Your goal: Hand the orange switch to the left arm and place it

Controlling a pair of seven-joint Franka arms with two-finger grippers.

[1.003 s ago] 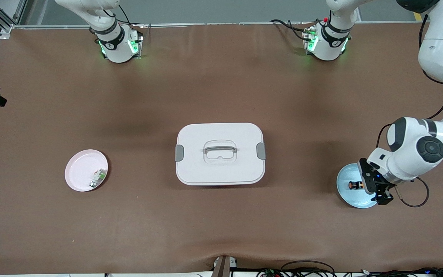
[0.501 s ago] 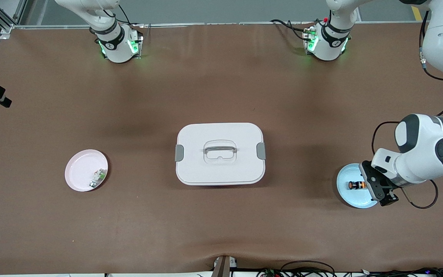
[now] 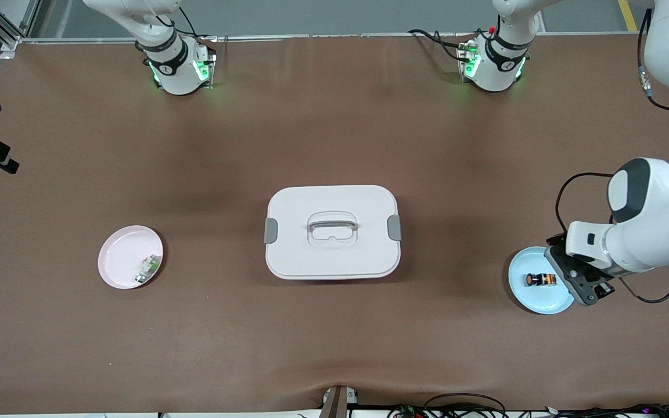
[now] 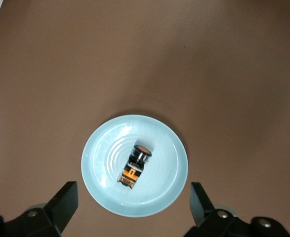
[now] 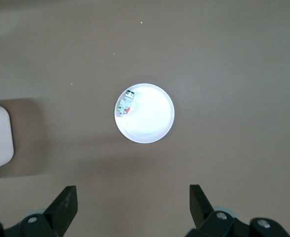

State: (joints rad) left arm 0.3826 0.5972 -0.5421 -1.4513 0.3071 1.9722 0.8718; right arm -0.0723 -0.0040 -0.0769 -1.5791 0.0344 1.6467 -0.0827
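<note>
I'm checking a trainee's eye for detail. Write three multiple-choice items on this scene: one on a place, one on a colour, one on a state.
1. Where does the orange switch lie?
A. on the box
B. on the pale blue plate
C. on the bare table

2. What colour is the plate holding the green-and-white component?
A. pink
B. yellow
C. black

3. How does the left gripper stand?
A. shut on the switch
B. open over the blue plate
C. resting on the box

Answers: 1 B, the switch lies on the pale blue plate. 2 A, the pink plate holds it. 3 B, its fingers stand apart, holding nothing.
</note>
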